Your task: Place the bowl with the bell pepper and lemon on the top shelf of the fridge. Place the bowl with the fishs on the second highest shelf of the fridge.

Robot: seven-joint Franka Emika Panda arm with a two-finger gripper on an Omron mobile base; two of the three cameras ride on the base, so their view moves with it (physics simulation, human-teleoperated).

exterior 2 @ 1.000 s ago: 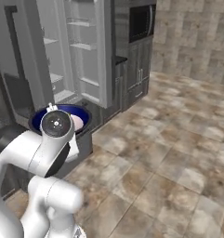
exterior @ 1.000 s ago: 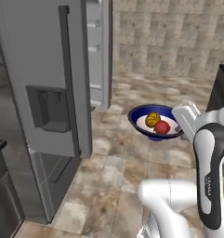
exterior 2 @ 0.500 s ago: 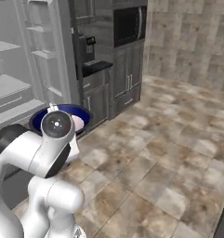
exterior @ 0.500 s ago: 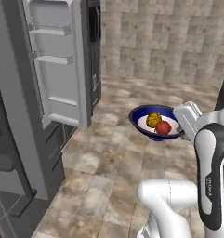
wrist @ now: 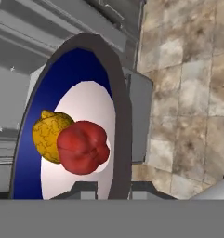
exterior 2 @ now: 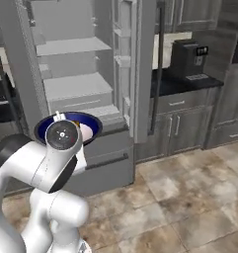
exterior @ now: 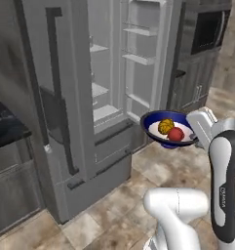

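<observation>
A dark blue bowl point(exterior: 151, 122) with a white inside hangs in the air in front of the open fridge. In it lie a yellow lemon point(exterior: 166, 126) and a red bell pepper point(exterior: 176, 135). My gripper point(exterior: 193, 139) is shut on the bowl's near rim. In the hand view the bowl point(wrist: 76, 69) is seen at a slant, with the lemon point(wrist: 43, 135) and pepper point(wrist: 83, 148) side by side, and the gripper point(wrist: 113, 189) clamps its rim. From the right base view the bowl point(exterior 2: 92, 121) peeks out behind my arm. The fridge shelves point(exterior 2: 73, 46) stand bare.
The fridge's left door point(exterior: 55, 97) stands open toward me, and its right door point(exterior: 141, 58) carries small shelves. A dark counter with a coffee machine point(exterior 2: 187, 59) is to the right of the fridge. A microwave point(exterior: 209, 31) sits in the cabinets. Tiled floor point(exterior 2: 189, 197) lies ahead.
The whole picture has swung round with the base: the open fridge interior now faces me and is closer. The bowl stays held in the same place relative to the arm.
</observation>
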